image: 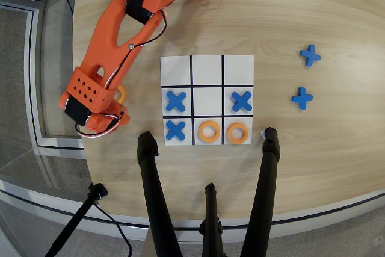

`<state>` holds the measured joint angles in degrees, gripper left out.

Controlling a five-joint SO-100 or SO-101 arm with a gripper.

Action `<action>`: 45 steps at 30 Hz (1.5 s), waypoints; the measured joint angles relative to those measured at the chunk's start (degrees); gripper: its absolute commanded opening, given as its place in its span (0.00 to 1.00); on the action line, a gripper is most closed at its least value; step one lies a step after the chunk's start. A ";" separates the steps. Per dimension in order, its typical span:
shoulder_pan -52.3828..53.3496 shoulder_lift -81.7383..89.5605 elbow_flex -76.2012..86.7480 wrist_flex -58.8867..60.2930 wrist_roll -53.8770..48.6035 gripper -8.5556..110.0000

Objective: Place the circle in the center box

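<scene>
Reach-and-pick step: the arm (114, 34) bends over a spare orange ring (121, 94) left of the board (207, 64), its gripper part open; the ring must next be grasped and carried to the empty center square (207, 100).

We log the bench (313, 22) as pale wood-grain laminate, smooth with low sheen. The board (207, 64) looks like matt white paper with black printed lines. Arm (114, 34) shell: matt orange plastic. Orange rings (209, 131) and blue crosses (175, 101) look like matt plastic.
</scene>
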<state>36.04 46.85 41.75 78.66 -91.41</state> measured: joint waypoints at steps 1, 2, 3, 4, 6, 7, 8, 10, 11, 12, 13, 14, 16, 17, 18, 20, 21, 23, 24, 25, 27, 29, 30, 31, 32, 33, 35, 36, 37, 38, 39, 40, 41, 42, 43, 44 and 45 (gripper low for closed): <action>0.35 0.18 1.23 0.00 -0.35 0.22; 0.62 0.53 2.55 0.00 -0.70 0.22; 0.97 1.05 3.87 -0.18 -0.97 0.22; 1.23 1.93 5.19 -0.70 -1.05 0.22; 1.67 4.39 8.79 -2.11 -1.49 0.22; 1.85 5.62 10.72 -2.81 -1.85 0.22; 2.02 6.77 12.57 -3.52 -2.11 0.22; 2.29 8.96 15.73 -4.83 -2.64 0.22; 2.29 10.02 17.31 -5.45 -2.72 0.22; 2.37 10.72 18.37 -6.06 -2.99 0.22; 2.37 11.34 19.42 -6.59 -2.99 0.22; 2.37 11.87 20.48 -7.21 -2.99 0.22; 2.29 12.30 22.24 -8.70 -3.08 0.22; 2.29 12.30 22.94 -9.49 -3.08 0.22; 2.29 12.30 23.73 -10.28 -3.08 0.22; 2.55 12.30 25.40 -12.57 -3.08 0.22; 2.81 12.30 26.19 -13.54 -3.25 0.22; 3.08 12.30 27.25 -14.94 -3.87 0.22; 3.08 12.30 27.42 -15.38 -3.96 0.22; 3.08 12.30 27.51 -15.64 -4.13 0.22; 3.08 12.30 27.51 -15.73 -4.22 0.22; 2.99 12.30 27.51 -15.82 -4.31 0.22; 2.99 12.30 27.69 -15.82 -4.31 0.22; 3.08 12.30 27.95 -15.82 -4.31 0.22; 3.16 12.30 28.13 -15.82 -4.31 0.22; 3.25 12.30 28.48 -15.82 -4.31 0.22; 3.52 12.30 29.09 -16.00 -4.66 0.22; 3.52 12.30 29.36 -16.26 -4.66 0.22; 3.52 12.30 29.79 -16.52 -4.83 0.22; 3.52 12.30 30.15 -16.79 -4.92 0.22; 3.52 12.30 30.59 -17.05 -4.92 0.22; 3.52 12.30 30.94 -17.23 -4.92 0.22; 3.52 12.30 31.29 -17.40 -4.92 0.22; 3.43 12.30 31.46 -17.49 -5.01 0.22; 3.43 12.30 31.55 -17.49 -5.01 0.22; 3.43 12.30 31.73 -17.49 -5.01 0.22; 3.43 12.30 31.73 -17.49 -5.01 0.22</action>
<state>39.46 59.15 73.48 61.17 -96.42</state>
